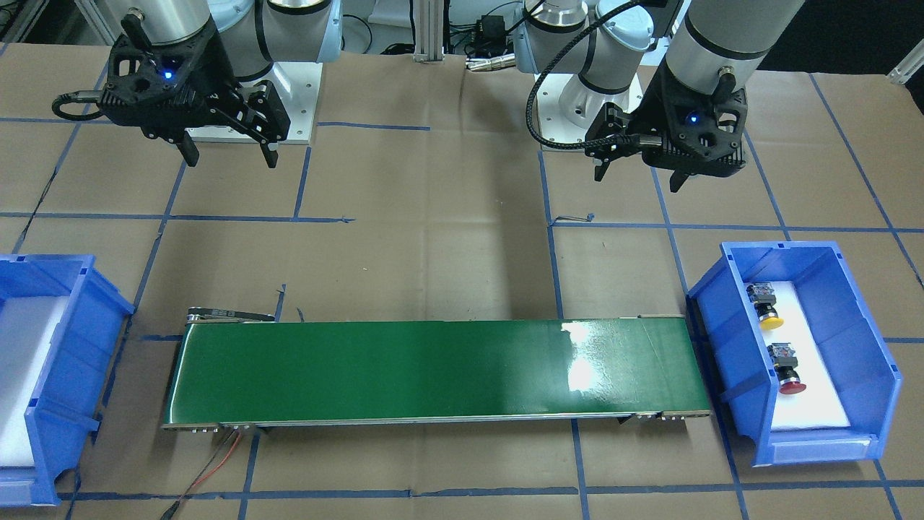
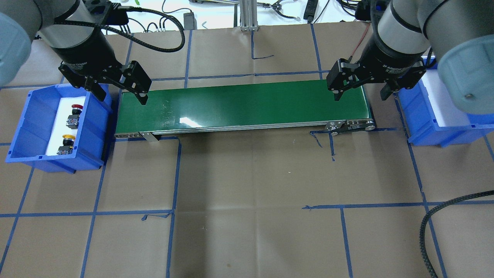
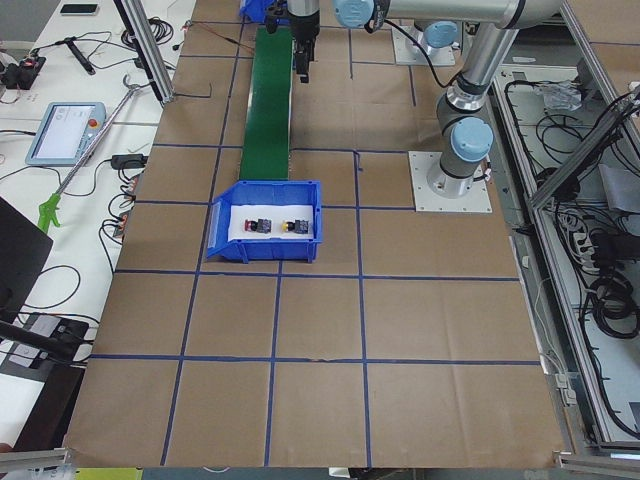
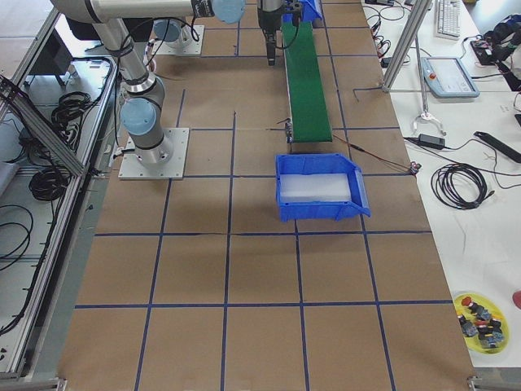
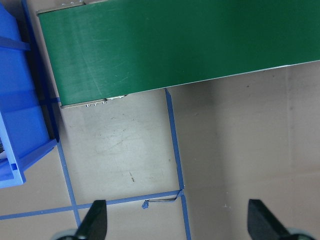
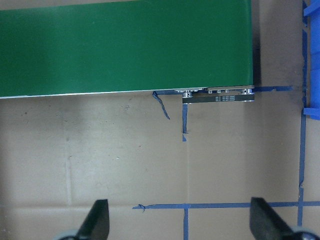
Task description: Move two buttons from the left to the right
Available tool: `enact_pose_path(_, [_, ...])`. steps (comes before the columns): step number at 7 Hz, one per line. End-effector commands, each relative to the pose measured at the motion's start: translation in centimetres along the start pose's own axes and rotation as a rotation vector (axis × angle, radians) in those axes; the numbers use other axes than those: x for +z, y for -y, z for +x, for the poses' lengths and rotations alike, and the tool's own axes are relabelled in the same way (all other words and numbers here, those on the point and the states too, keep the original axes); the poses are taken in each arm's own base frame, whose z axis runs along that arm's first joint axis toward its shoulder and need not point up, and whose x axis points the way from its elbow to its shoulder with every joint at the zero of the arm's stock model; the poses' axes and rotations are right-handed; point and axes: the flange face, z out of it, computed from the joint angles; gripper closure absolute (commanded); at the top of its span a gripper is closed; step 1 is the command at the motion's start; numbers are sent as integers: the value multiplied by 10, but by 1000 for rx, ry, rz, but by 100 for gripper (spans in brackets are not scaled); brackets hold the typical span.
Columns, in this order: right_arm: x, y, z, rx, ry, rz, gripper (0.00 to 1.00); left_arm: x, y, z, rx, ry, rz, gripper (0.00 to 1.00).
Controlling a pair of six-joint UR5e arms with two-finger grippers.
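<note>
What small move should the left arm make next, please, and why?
Probably shift the open left gripper sideways over the blue bin, above the red button: it and the yellow button lie there untouched, while the gripper hangs empty away from the bin.

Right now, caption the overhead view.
Left gripper and right gripper hover open near conveyor ends; red button and yellow button lie in the left bin.
</note>
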Motion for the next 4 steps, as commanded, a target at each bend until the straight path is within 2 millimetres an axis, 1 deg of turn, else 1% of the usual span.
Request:
enact_pose_path(1, [-1,-1,0,1,-1,-5,0,0,0,-1,-1,1,-1,0])
enact_pose_path(3, [-8,-6,0,-1,0,10,0,0,0,-6,-12,-2,1,0])
enact_pose_path(4, [-8,-6,0,-1,0,11,0,1,1,-25,-45,-4,2,0])
